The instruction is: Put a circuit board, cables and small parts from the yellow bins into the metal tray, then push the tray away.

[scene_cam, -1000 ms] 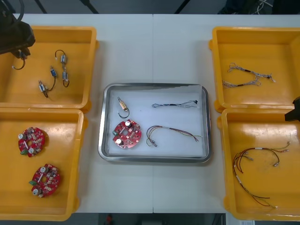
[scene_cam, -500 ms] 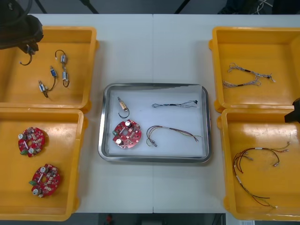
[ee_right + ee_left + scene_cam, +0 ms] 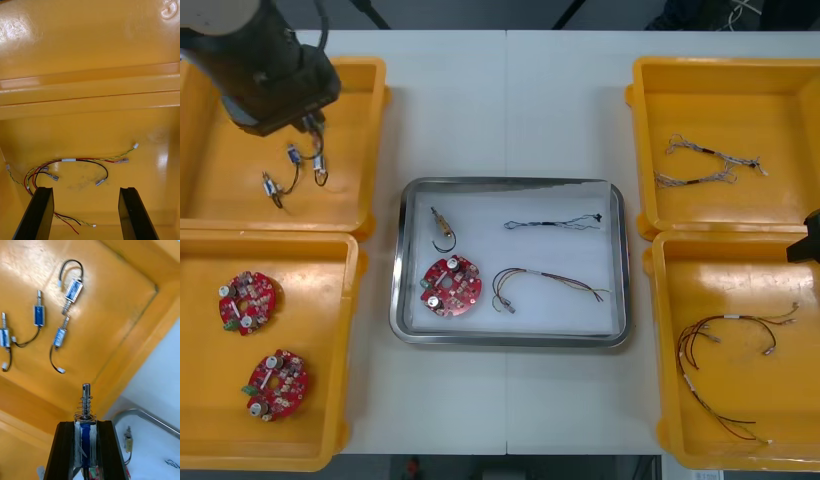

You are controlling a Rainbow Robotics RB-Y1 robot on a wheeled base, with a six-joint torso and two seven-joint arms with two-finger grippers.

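Small metal part (image 3: pixel 86 405), blue-wrapped with a spring and pin at its tip, is gripped between the fingers of the left gripper (image 3: pixel 86 424), which are kept apart by the part's width. The gripper is seen above the far left yellow bin (image 3: pixel 372 75), on the side nearest the metal tray (image 3: pixel 510 184). Four loose parts (image 3: pixel 39 315) are left on the bin floor.

Tray contents noted: round red circuit board (image 3: pixel 450 286), one yellowish part (image 3: pixel 443 226), a thin black cable (image 3: pixel 552 223), a red and yellow cable (image 3: pixel 545 283).

Step in hand is judged to be the carry of a further small part from bin to tray. Board and both cables are already delivered; the push is not yet begun.

Next move, as judged: the part is to be taken over the bin wall and the tray rim, lowered onto bare white floor away from board and cables, and released by widening the fingers.

Right gripper (image 3: pixel 85 190) is parked over the near right bin (image 3: pixel 90 93), fingers wide apart with nothing between them; a bundle of red and yellow cables (image 3: pixel 75 162) lies ahead of them.

Against the frame one second ago: the left arm was at the bin's outer far corner with the part hanging below it; it is now shifted across the bin toward the tray. Tray contents and right arm are unchanged
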